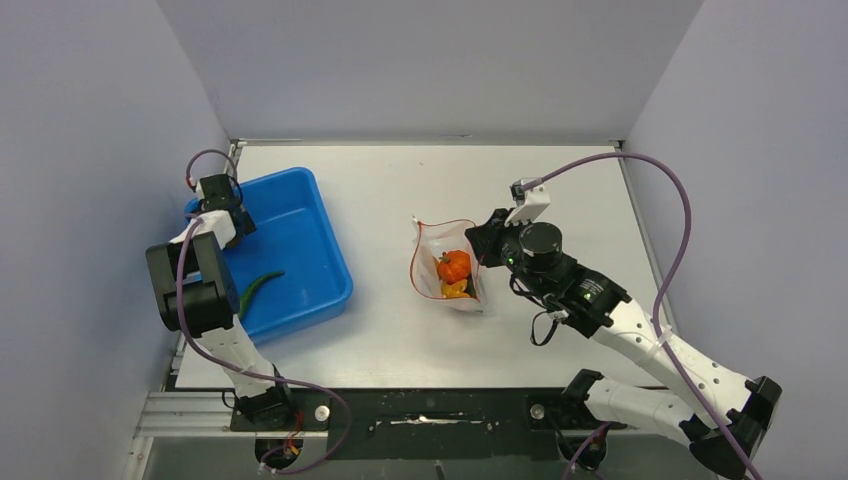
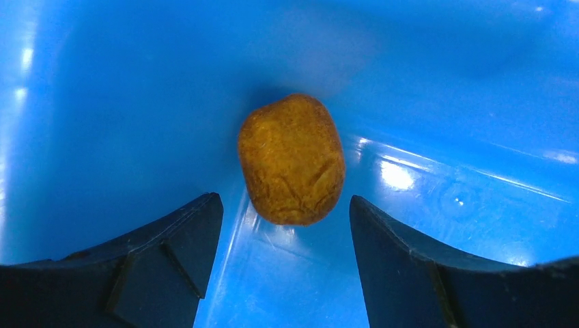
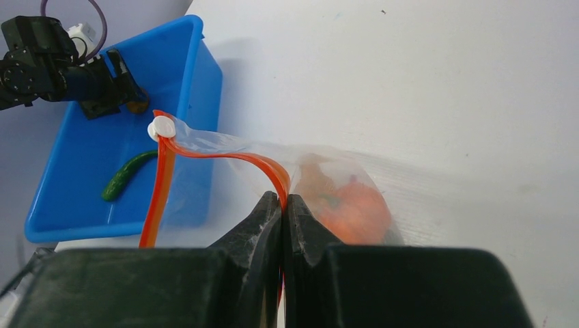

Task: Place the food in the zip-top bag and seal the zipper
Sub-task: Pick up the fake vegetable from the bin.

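Observation:
The clear zip-top bag [image 1: 432, 258] lies mid-table with its mouth held open. Inside are an orange round fruit [image 1: 453, 266] and a yellow lump [image 1: 457, 290]. My right gripper [image 3: 284, 199] is shut on the red-orange zipper [image 3: 225, 154] strip, right of the bag in the top view [image 1: 484, 250]. A white slider [image 3: 162, 127] sits at the strip's far end. My left gripper [image 2: 285, 205] is open low in the blue tray's far left corner [image 1: 222, 215]. A yellow-brown lump [image 2: 291, 159] lies just ahead of its fingertips. A dark green piece [image 1: 258, 288] lies in the tray. No red chili shows.
The blue tray [image 1: 325, 235] stands at the table's left side, against the left wall. Its walls close in around my left gripper. Grey walls enclose the table on three sides. My right arm's purple cable arcs over the right half of the table.

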